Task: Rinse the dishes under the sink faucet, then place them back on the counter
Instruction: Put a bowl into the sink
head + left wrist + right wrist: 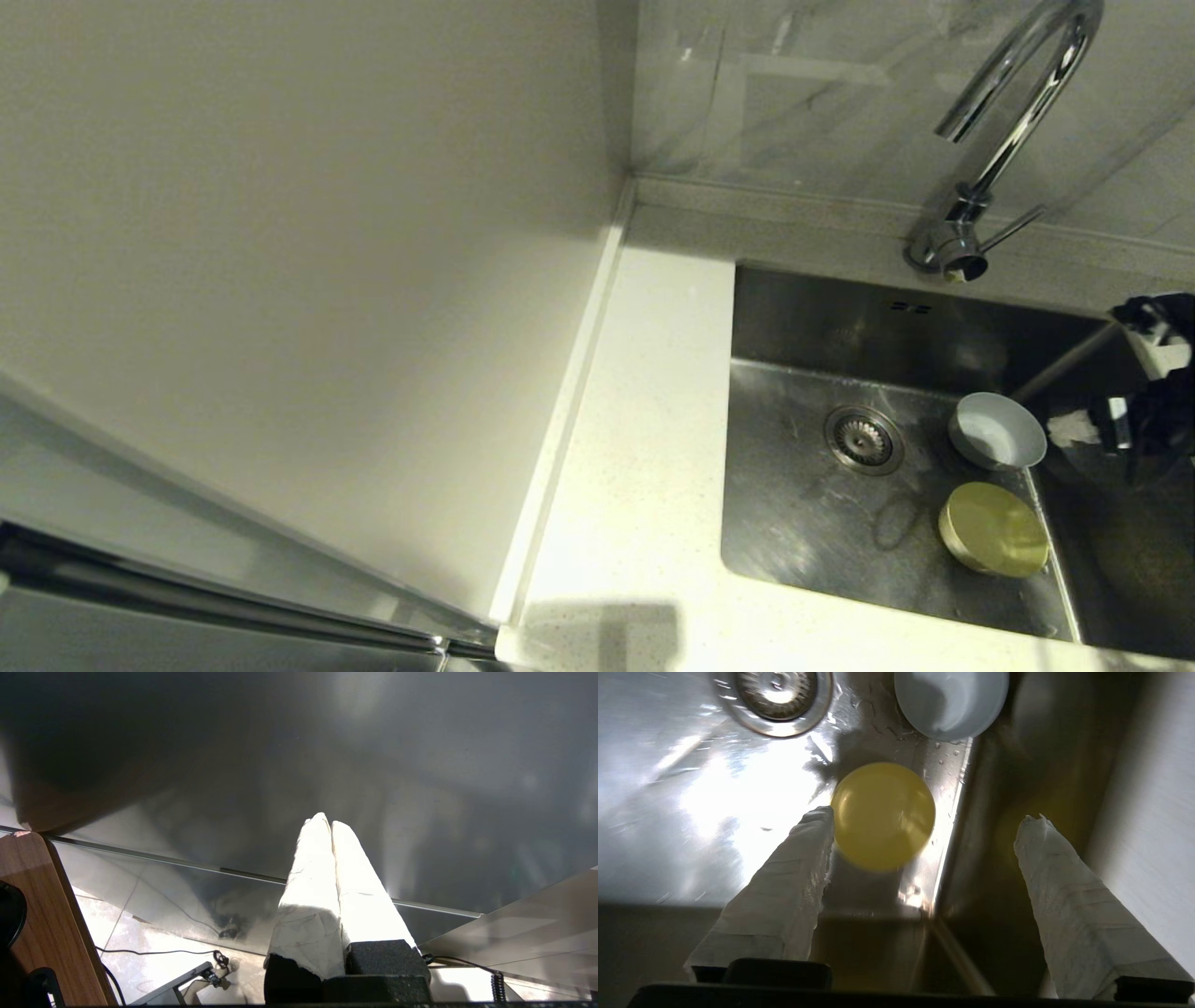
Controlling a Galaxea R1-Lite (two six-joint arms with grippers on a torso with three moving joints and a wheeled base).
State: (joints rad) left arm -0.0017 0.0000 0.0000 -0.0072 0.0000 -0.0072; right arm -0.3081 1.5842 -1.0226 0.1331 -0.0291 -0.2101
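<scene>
right gripper [924, 821]: fingers spread wide, nothing between them, hanging over the right side of the sink [794, 308]; in the head view its dark body and pale fingers show at the right edge.
key relation: the yellow-green bowl [883, 814] lies below and just ahead of the gripper, overlapping the tip of one finger [810, 833] rather than centred in the gap; the other finger is over the sink's right wall. My read: the hand needs a sideways shift toward the bowl before any closing.
yellow-green bowl, place: sink floor, front right corner, close to the right wall; looks upright, mouth up. Round, so no long axis to line up with.
white bowl [997, 430]: further back along the same right wall, standing upright with the mouth up, near the drain [864, 439].
nearer arm: right, clearly; left gripper [327, 823] is parked away from the sink, fingers pressed together, holding nothing.
faucet [1013, 121]: back rim of the sink, no water visible.
counter [644, 448]: no dish on the visible part.
hidden: pink dish in no view; contact between finger and bowl cannot be told.
</scene>
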